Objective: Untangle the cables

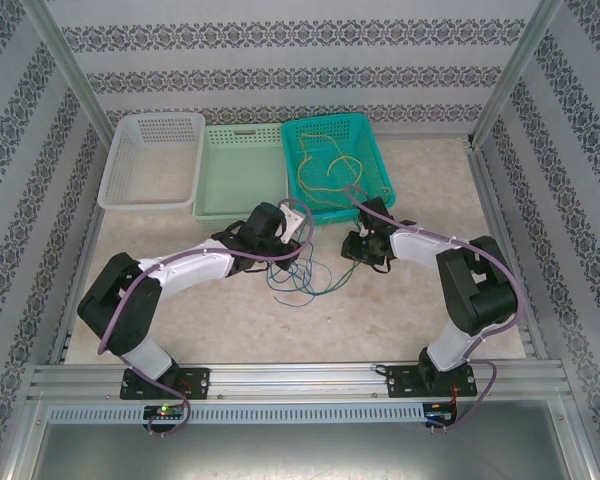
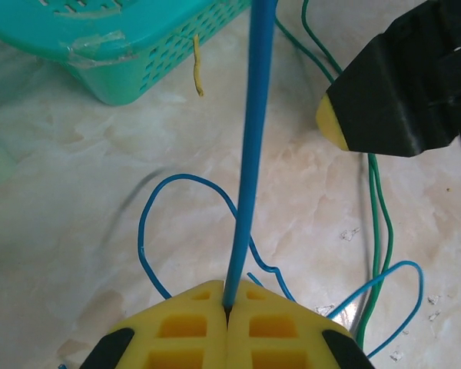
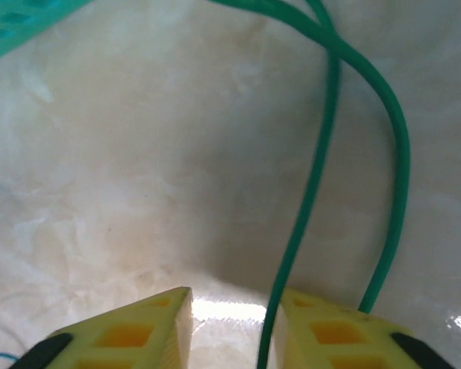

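Three baskets stand in a row along the far edge of the table (image 1: 410, 310): a white one (image 1: 152, 122) on the left, a pale green one (image 1: 242, 136) in the middle and a teal one (image 1: 292, 150) on the right. The yellow cable (image 1: 315, 170) lies in loose loops inside the teal basket, and in the left wrist view one short yellow end hangs out through the basket's lattice wall.

Both arms reach toward the middle of the table, just near of the teal basket, their wrists close together. The left gripper (image 2: 227, 309) has its yellow pads pressed fully together on the blue cable (image 2: 246, 154), which runs taut and straight from the pads up toward the far side. More of the blue cable lies slack on the marble-patterned tabletop in open loops to the left and right of the pinched strand.

The right gripper (image 3: 234, 307) has its jaws partly apart, with a clear gap of bare tabletop between the two pads. The green cable (image 3: 315, 177) passes down through that gap, close against the inner face of the right-hand pad, while a second green strand curves down behind the outer part of that same pad. The pads do not pinch it. In the left wrist view one yellow-tipped finger (image 2: 332, 124) of the right gripper hangs over the green strands, which trail across the table toward the near side and cross the blue loops there.
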